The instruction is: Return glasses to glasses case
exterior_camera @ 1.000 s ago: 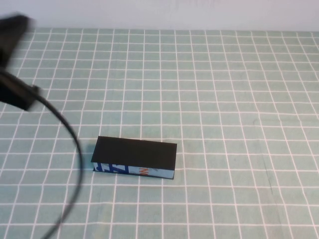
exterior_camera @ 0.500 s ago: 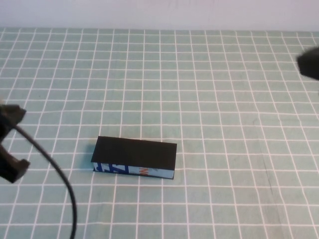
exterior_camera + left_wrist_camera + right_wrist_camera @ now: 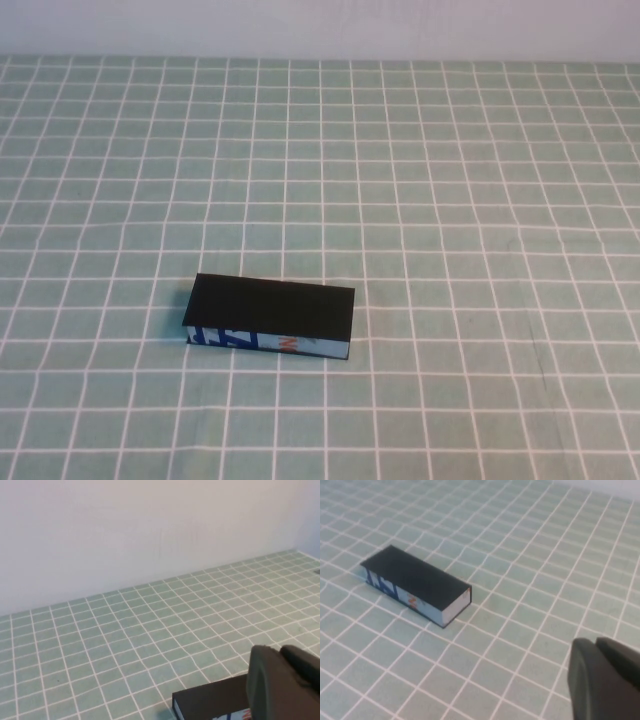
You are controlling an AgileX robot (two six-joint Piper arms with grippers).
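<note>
High view: closed case [image 3: 269, 317] lying flat on the table [image 3: 450, 180], at about 7 o'clock from centre, lid down, printed blue, white and orange side facing the robot. No glasses anywhere on the cloth; presumably shut inside the case, though impossible to confirm. Neither arm nor gripper in this view.

Left wrist view: dark bulk of the left gripper [image 3: 285, 685] at the 5 o'clock corner, fingers hidden, so no telling whether apart or together. Just past it, one end of the case, black top and a sliver of blue print. Beyond, bare checked cloth running up to a plain wall [image 3: 125, 535]. Nothing held, as far as can be seen.

Right wrist view: right gripper [image 3: 605, 680] likewise a dark lump at 5 o'clock, fingers out of sight, state impossible to tell. Case at roughly 10 o'clock, well apart from the gripper, lid flush, printed side and a pale end face showing. No glasses here either.

Judged from all three: task looks finished or very nearly so, with the case shut, no glasses left out, both grippers clear of it. Nothing evidently left beyond parking the arms, provided the glasses really are inside.
</note>
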